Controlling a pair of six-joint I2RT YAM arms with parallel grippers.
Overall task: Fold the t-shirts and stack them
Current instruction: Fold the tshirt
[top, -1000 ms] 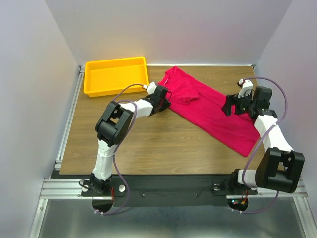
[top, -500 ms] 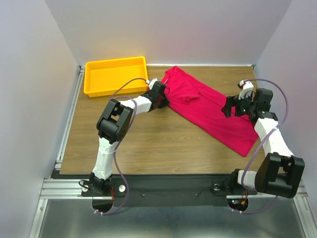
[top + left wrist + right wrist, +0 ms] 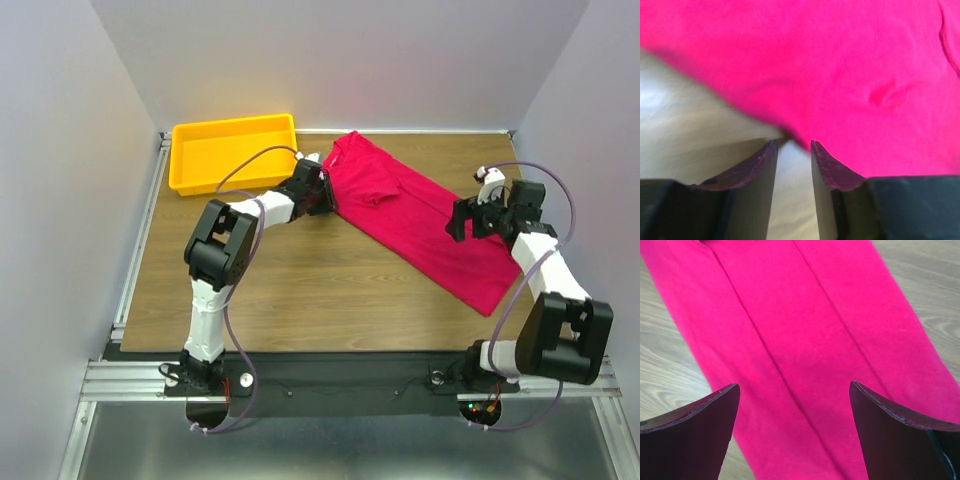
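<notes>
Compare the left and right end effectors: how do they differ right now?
The left end effector has its jaws narrowly apart; the right end effector has them wide. The left end effector sits at the shirt's edge, with table showing between its jaws; the right end effector is over the shirt's middle, with only cloth between its jaws. Both have dark fingers, and neither visibly grips the shirt.

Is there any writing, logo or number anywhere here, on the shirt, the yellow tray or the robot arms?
No text can be read in any view.
The pink t-shirt is plain.
The yellow tray bears no marking.
The left arm and right arm show no legible label.
</notes>
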